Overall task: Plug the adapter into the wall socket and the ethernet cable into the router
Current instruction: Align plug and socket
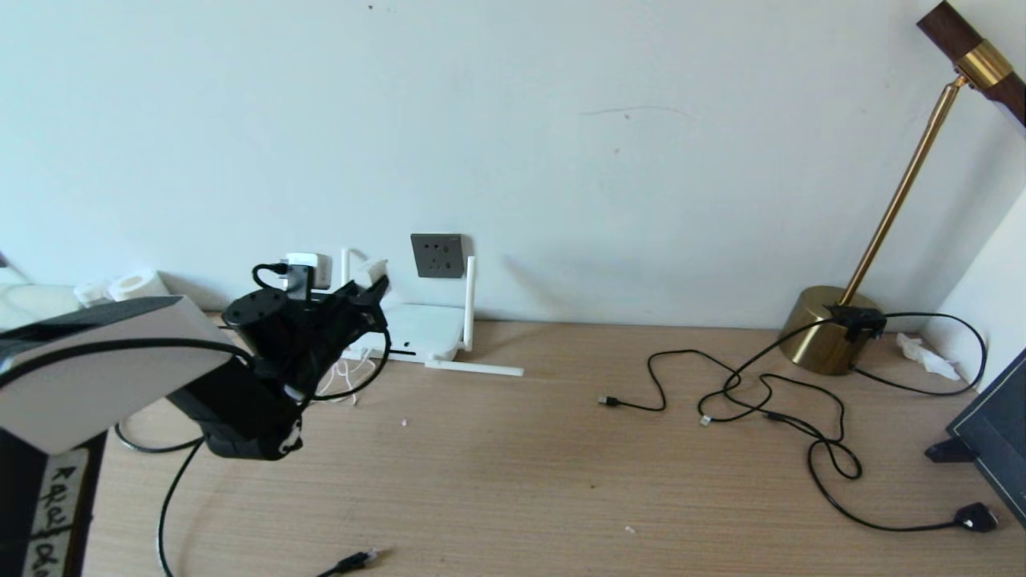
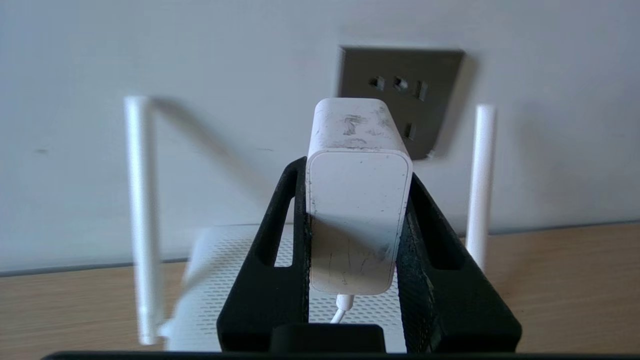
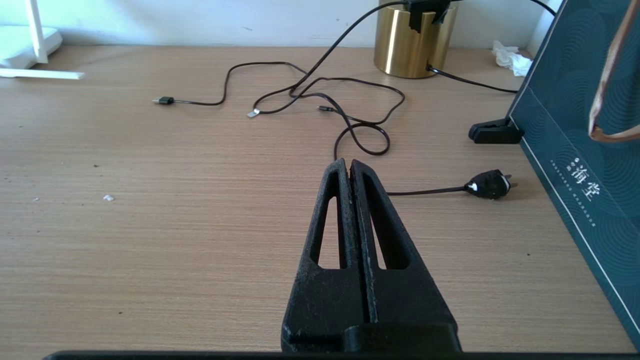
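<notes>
My left gripper (image 1: 373, 288) is shut on the adapter (image 2: 357, 200), a small white block whose thin white cord hangs below it. The gripper holds it in the air over the router (image 2: 220, 285), short of the wall. The dark grey wall socket (image 2: 400, 95) lies beyond it, a little to the right, with its holes bare. In the head view the adapter (image 1: 371, 272) is left of the wall socket (image 1: 437, 255). The white router (image 1: 421, 327) lies flat against the wall. The ethernet cable (image 1: 355, 559) ends loose at the table's front edge. My right gripper (image 3: 350, 163) is shut on nothing above bare table.
Two router antennas (image 2: 140, 215) (image 2: 480, 180) stand either side of the adapter. A white camera (image 1: 310, 268) with a black lead sits on my left arm. Thin black cables (image 1: 761, 401), a brass lamp base (image 1: 826, 340) and a dark blue box (image 3: 585, 150) occupy the right.
</notes>
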{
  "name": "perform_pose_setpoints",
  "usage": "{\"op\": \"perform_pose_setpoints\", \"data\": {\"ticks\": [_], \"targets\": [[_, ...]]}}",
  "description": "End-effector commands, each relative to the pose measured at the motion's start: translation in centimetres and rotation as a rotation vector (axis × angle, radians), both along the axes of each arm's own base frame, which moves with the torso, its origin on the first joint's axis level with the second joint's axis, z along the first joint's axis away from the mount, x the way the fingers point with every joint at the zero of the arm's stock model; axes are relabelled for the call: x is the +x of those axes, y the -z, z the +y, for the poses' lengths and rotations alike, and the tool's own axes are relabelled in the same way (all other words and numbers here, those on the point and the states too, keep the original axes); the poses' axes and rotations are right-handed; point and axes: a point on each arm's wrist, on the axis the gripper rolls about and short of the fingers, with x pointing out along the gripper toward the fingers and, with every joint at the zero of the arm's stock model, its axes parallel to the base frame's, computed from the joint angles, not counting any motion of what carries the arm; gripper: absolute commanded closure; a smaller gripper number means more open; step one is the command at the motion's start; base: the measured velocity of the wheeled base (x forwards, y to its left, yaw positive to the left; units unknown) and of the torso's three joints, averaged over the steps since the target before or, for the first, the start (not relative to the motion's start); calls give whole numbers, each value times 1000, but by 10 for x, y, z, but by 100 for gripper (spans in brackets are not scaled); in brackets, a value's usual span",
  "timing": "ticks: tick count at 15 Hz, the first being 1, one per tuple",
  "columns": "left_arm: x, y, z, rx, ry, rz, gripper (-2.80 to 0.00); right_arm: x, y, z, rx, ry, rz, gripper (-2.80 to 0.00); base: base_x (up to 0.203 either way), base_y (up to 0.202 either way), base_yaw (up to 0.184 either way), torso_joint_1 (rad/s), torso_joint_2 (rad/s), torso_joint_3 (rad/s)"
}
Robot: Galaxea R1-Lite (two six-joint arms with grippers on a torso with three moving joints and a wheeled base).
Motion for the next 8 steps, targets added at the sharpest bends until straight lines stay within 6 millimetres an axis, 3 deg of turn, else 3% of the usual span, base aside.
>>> {"op": "perform_pose_setpoints", "data": {"ticks": [1,5,8], "targets": [[11,12,-21,6,-17,-14,0,0,0,0,0,0,0,0,0,0,0,0,0,0],[21,13,-60,-36,-75,-64,0,0,0,0,0,0,0,0,0,0,0,0,0,0],[27,14,-65,-31,-90,-85,0,0,0,0,0,0,0,0,0,0,0,0,0,0]]}}
